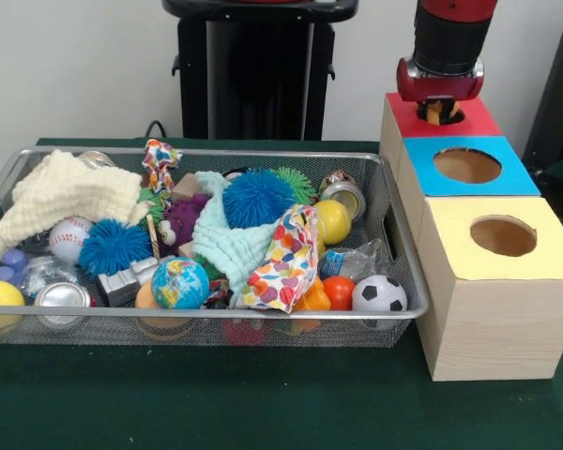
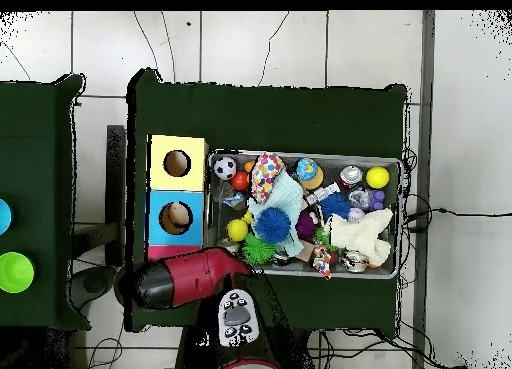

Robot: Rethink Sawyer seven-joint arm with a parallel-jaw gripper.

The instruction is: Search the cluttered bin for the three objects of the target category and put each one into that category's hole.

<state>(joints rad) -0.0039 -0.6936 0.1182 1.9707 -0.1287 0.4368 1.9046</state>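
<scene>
On the green-clothed bench, the hand hovers over the red-topped wooden box's hole at one o'clock from the wire-mesh bin; its grip I cannot tell. Release should be centred, I reckon.

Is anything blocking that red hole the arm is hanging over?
Only the gripper and whatever it may hold sit in the red hole; nothing else covers it. The blue hole and yellow hole are open too. The bin stands beside the boxes, apart from them.
</scene>
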